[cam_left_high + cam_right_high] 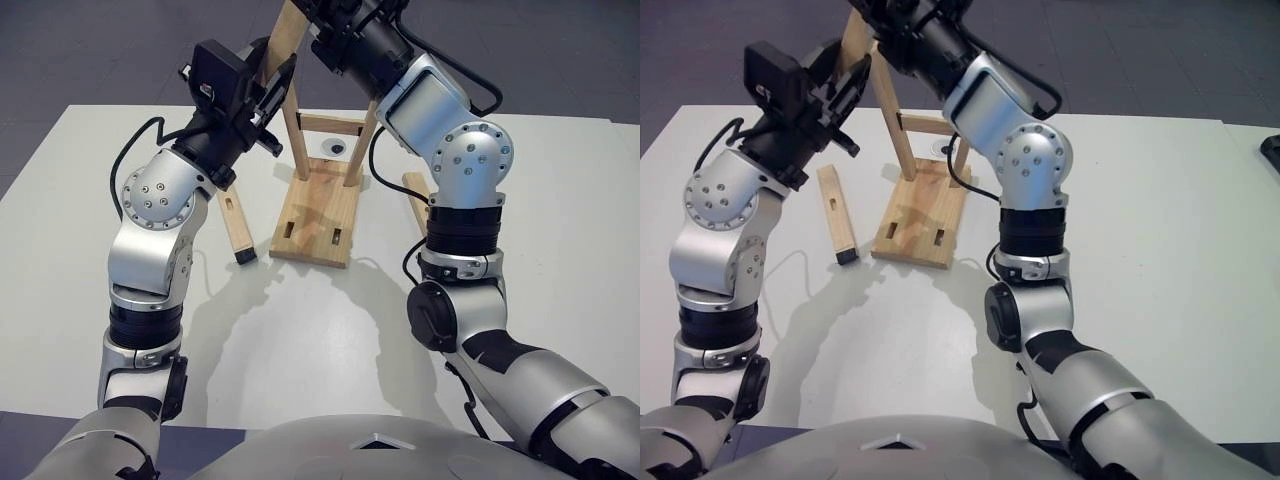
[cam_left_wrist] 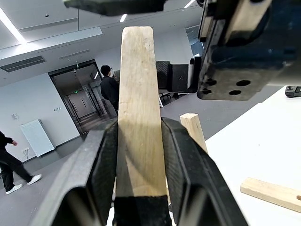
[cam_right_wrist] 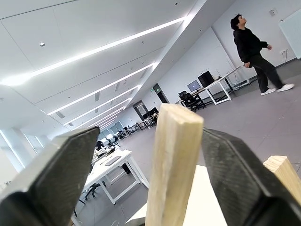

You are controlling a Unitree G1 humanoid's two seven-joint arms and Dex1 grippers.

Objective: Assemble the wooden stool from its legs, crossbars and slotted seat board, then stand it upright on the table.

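Two uprights are standing in the seat board (image 1: 315, 218) on the table (image 1: 560, 230), with a crossbar (image 1: 332, 124) joining them. Your left gripper (image 2: 140, 129) is clamping a third leg; your right gripper (image 3: 164, 136) is sitting wide around that leg's far end. A loose leg (image 1: 236, 222) is lying beside the board

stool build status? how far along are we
Done: two legs, joined by a crossbar, stand in the seat board lying flat on the table. In hand: left claw grips a third leg; right claw sits open around that leg's far end. Left: both near slots are empty, a loose leg lies on the table, stool not yet upright.
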